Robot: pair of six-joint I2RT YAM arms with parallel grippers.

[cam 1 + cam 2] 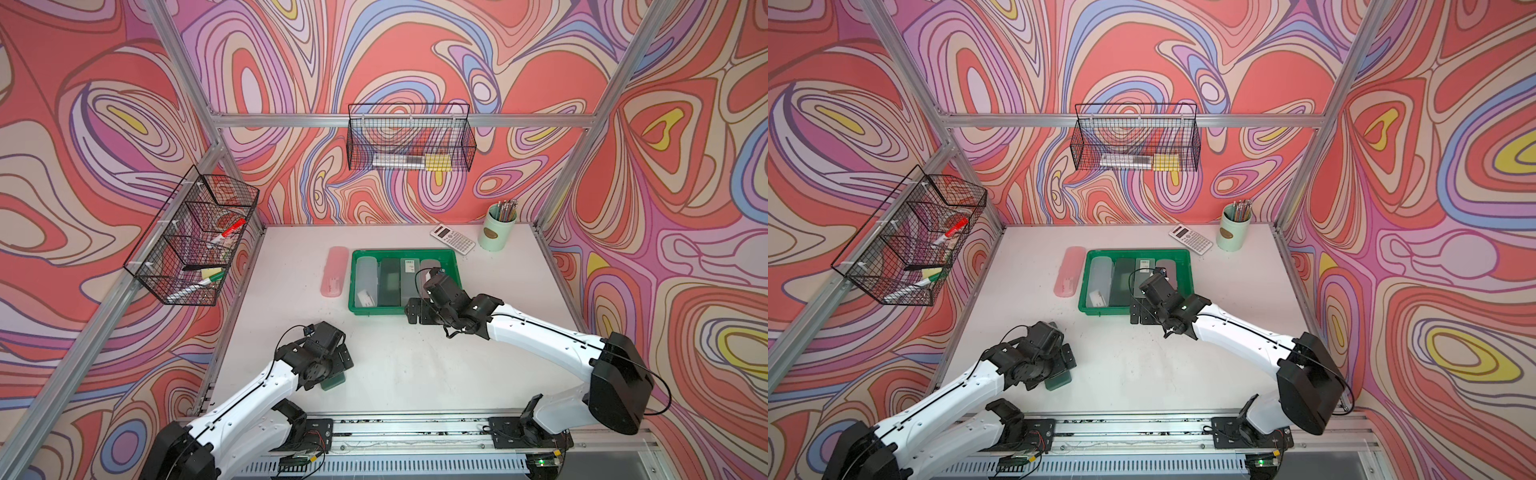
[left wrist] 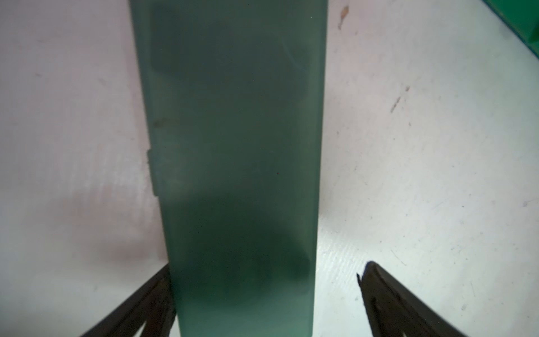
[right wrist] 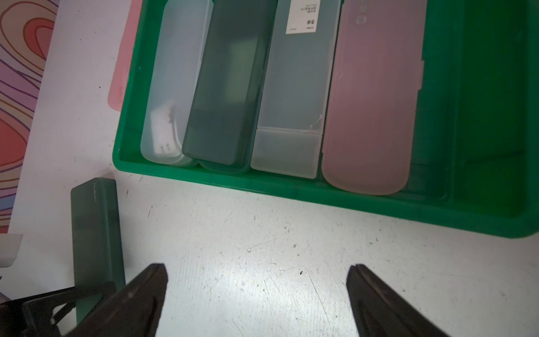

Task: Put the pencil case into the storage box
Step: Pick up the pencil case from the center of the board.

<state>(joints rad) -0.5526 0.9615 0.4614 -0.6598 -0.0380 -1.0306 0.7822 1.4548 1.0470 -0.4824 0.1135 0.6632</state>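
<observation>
Pencil case (image 2: pixel 233 146) lying flat on the table (image 3: pixel 262 233), outside the storage box (image 3: pixel 262 186).
The dark green case is straddled by the left gripper (image 2: pixel 267 266), whose jaws are spread, with one touching its edge. To the right, four cases (image 3: pixel 227 87) are seen inside the box. The right gripper (image 3: pixel 258 267) is held wide apart over the table by the near rim.

Site: robot test cell, lab type | Enclosure: aluminium frame (image 1: pixel 291 120) around a white worktop (image 1: pixel 415 365), walls of printed swirl backdrop (image 1: pixel 395 54) | Rig: left arm (image 1: pixel 249 395) and right arm (image 1: pixel 540 332) bolted to a front rail (image 1: pixel 415 428), bare circuit board (image 1: pixel 544 462) with wiring beside it | Props: wire baskets (image 1: pixel 409 141) cable-tied to the frame, calculator (image 1: pixel 452 239), pencil cup (image 1: pixel 496 232), staged stationery
</observation>
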